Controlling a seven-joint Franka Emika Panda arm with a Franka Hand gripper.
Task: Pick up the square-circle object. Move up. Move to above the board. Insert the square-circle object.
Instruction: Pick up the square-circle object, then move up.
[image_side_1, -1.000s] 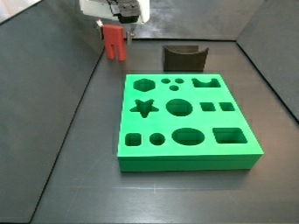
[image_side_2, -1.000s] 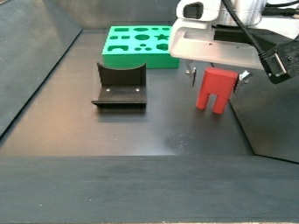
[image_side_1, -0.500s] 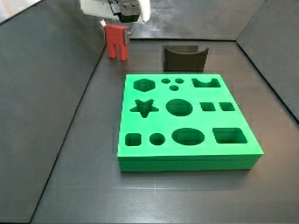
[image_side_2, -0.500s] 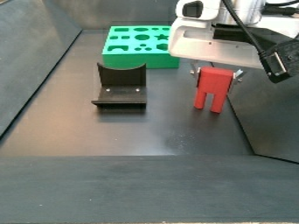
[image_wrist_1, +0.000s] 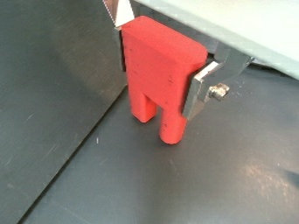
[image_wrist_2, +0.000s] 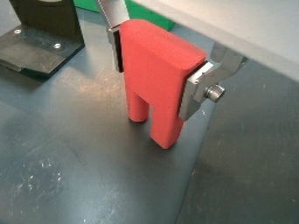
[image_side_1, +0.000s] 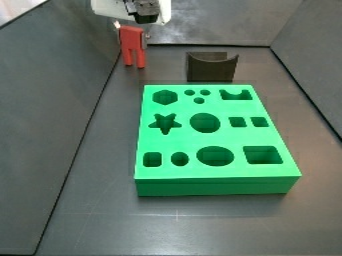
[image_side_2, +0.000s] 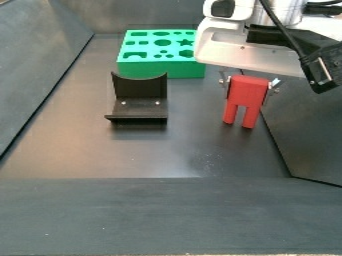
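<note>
The square-circle object (image_wrist_1: 159, 70) is a red block with two prongs at its lower end. It also shows in a wrist view (image_wrist_2: 158, 79) and in both side views (image_side_1: 131, 45) (image_side_2: 243, 99). My gripper (image_wrist_1: 162, 63) is shut on its upper part, one silver finger (image_wrist_2: 201, 86) on each side, and holds it upright with the prongs on the dark floor. The gripper also shows in the side views (image_side_1: 131, 35) (image_side_2: 246, 84). The green board (image_side_1: 214, 140) with shaped cutouts lies away from the block, far back in a side view (image_side_2: 158, 48).
A dark grey U-shaped holder (image_side_2: 138, 98) stands on the floor near the board, and also shows in a side view (image_side_1: 210, 66). Grey walls (image_side_1: 60, 90) enclose the floor, one close beside the block.
The gripper has closed on the red block; the prongs are still on the floor. The board and holder have not moved.
</note>
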